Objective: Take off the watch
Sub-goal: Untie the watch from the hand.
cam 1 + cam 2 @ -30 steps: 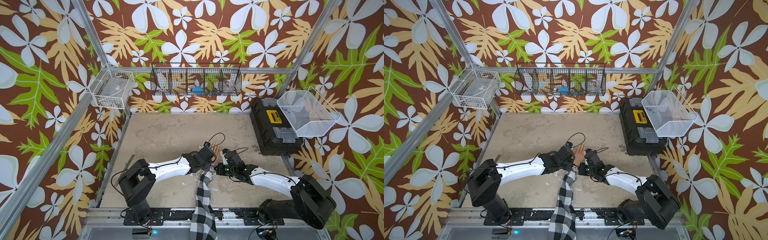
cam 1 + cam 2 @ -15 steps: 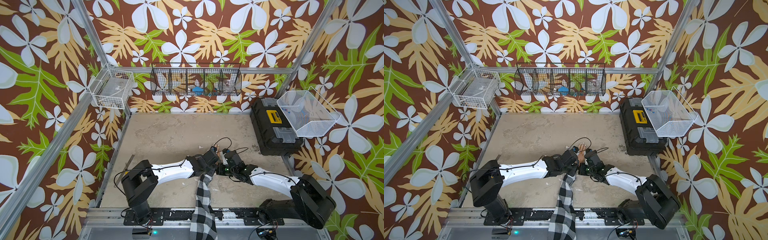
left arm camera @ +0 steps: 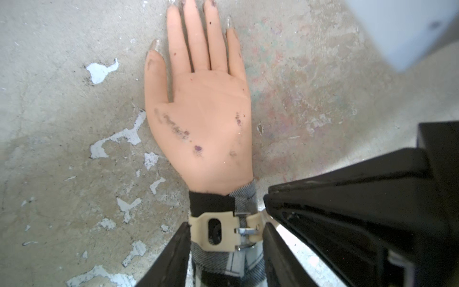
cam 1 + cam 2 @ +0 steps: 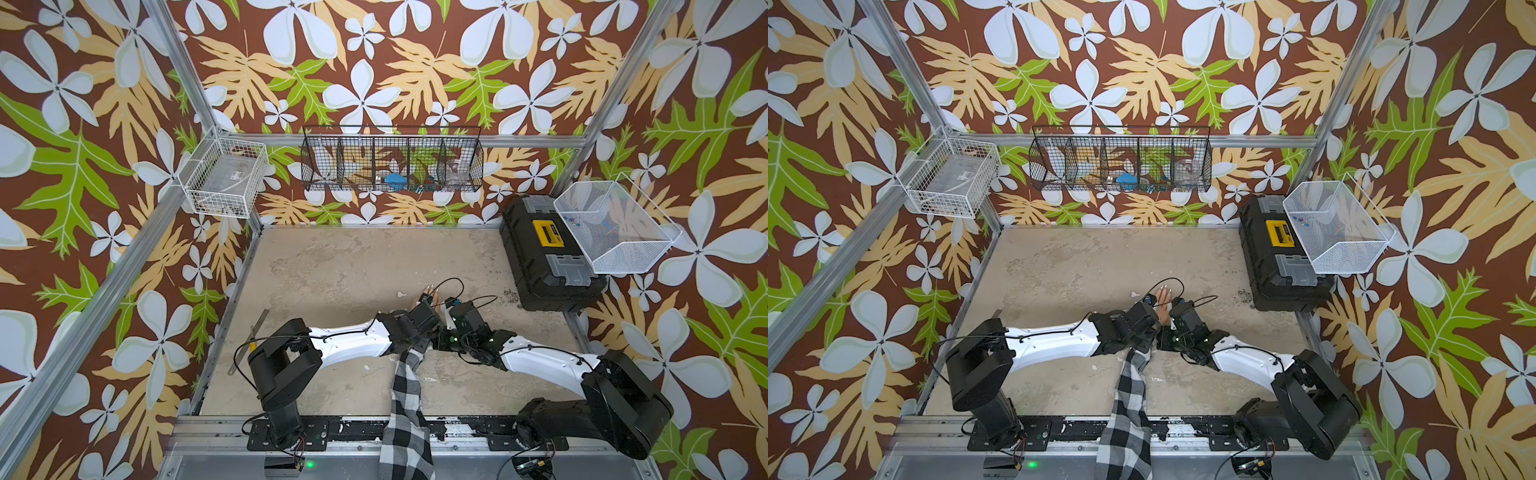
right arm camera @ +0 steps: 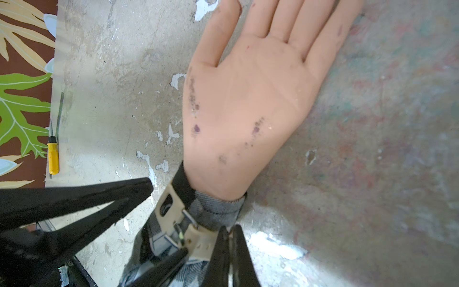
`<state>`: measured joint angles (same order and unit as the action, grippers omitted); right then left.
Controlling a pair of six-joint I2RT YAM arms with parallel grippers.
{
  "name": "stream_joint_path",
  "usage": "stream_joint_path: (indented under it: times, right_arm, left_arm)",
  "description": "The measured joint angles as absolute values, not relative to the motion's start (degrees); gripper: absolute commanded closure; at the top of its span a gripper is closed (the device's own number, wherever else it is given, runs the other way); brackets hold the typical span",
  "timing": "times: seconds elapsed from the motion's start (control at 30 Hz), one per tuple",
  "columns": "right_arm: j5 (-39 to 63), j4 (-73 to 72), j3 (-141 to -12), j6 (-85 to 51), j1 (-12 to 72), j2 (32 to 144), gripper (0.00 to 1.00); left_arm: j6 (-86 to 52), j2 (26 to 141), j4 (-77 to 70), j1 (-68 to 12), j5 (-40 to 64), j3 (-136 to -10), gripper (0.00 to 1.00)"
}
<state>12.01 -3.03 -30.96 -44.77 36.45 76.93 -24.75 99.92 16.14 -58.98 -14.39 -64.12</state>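
Both arms reach low and inward, left arm [image 4: 353, 345] and right arm [image 4: 540, 361], wrists nearly meeting. The left gripper [image 3: 226, 225] is part-open, its jaws straddling a sleeved wrist [image 3: 244, 198]. The right gripper [image 5: 229, 229] is pinched together on the watch [image 5: 171, 211] strap's end.

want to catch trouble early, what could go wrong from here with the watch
1. The right gripper seems to pinch only the tip of the watch strap; the grip could slip off.
2. The strap sits over the plaid sleeve, so pulling may drag cloth into the buckle.
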Motion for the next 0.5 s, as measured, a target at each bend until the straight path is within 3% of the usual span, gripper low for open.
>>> stream_joint_path:
  times: [0.5]
  right_arm:
    - [11.99,-3.36,-30.85,-44.77,36.49,76.82,1.00]
  left_arm:
    - [-25.08,99.72,16.99,-57.23,-19.25,-64.20,0.51]
